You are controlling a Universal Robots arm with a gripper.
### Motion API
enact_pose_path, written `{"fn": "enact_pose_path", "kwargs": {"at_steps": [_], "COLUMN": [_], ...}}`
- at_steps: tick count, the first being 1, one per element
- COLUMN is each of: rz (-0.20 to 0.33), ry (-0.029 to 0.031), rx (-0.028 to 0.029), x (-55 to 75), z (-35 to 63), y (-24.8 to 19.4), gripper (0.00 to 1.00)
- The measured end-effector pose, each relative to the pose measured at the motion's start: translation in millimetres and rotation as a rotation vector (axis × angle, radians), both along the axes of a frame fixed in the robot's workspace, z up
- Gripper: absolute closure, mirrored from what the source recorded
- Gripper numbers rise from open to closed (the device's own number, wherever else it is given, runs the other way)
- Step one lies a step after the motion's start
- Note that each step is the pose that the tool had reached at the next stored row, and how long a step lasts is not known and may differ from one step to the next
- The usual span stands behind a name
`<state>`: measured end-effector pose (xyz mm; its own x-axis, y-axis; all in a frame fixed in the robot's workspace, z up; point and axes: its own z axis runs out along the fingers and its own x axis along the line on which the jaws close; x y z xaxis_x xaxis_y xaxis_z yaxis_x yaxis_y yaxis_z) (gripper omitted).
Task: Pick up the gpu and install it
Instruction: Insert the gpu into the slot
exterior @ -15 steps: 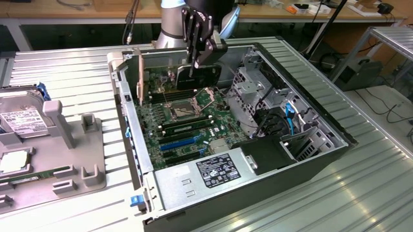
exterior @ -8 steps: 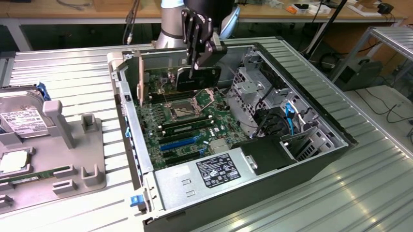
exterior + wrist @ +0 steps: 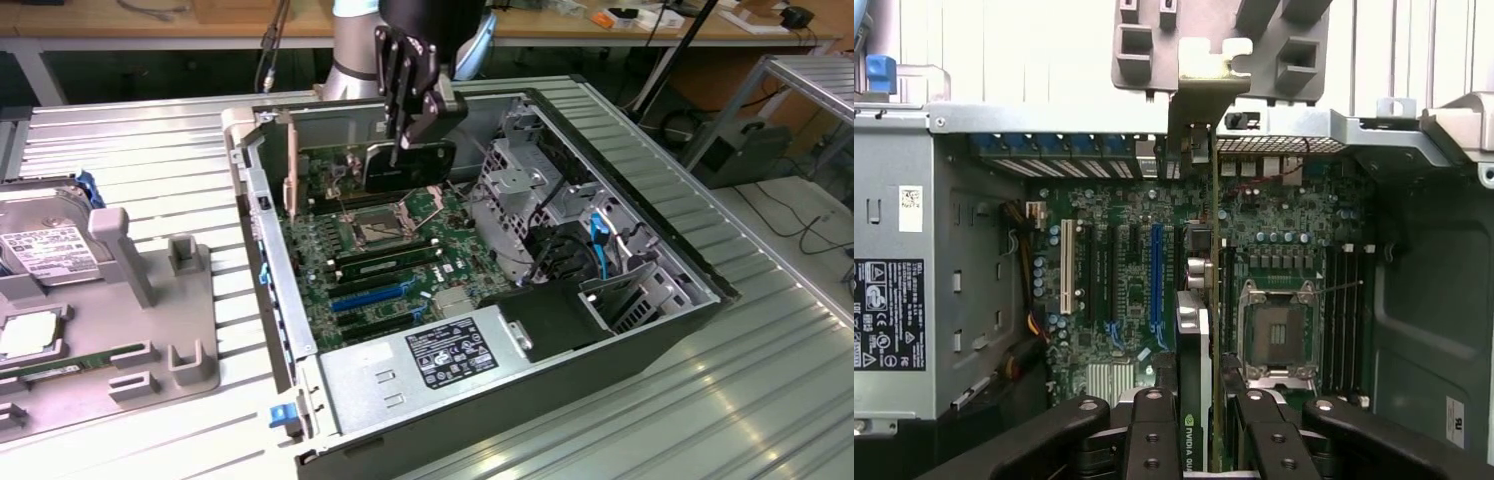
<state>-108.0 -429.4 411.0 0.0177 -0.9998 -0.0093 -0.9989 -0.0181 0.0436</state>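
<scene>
The gpu (image 3: 407,168) hangs upright over the open computer case (image 3: 274,300), black face toward the exterior camera. Its long pale bracket strip (image 3: 291,160) runs down beside the case's rear wall on the exterior view's left. My gripper (image 3: 416,135) comes down from above and is shut on the card's upper edge. In the wrist view the gpu (image 3: 1210,290) shows edge-on between my black fingers (image 3: 1152,435). It is held above the motherboard (image 3: 1274,240), between the blue slot (image 3: 1156,275) and the empty processor socket (image 3: 1279,335). Whether its lower edge touches a slot is not visible.
A grey fixture tray (image 3: 147,330) at the exterior view's left holds a hard drive (image 3: 40,245) and a green memory stick (image 3: 67,362). Inside the case are the power supply (image 3: 454,360), a metal drive cage (image 3: 521,180) and blue cables (image 3: 601,245).
</scene>
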Motion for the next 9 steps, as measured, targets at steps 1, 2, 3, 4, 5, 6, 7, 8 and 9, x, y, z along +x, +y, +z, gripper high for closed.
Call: {"fn": "enact_pose_path", "kwargs": {"at_steps": [1, 2, 3, 4, 5, 6, 7, 8, 9], "rz": [0.000, 0.000, 0.000, 0.000, 0.000, 0.000, 0.000, 0.000, 0.000], "ry": [0.0000, 0.0000, 0.0000, 0.0000, 0.0000, 0.0000, 0.0000, 0.0000, 0.0000], "rx": [0.0001, 0.0000, 0.0000, 0.0001, 0.0000, 0.0001, 0.0001, 0.0001, 0.0000], "x": [0.0, 0.0, 0.0, 0.0, 0.0, 0.0, 0.0, 0.0, 0.0], "z": [-0.3, -0.7, -1.2, -1.8, -2.3, -2.8, -3.3, -3.7, -4.1], "y": [0.0, 0.0, 0.0, 0.0, 0.0, 0.0, 0.0, 0.0, 0.0], "gripper": [0.73, 0.73, 0.73, 0.73, 0.73, 0.73, 0.73, 0.73, 0.73]}}
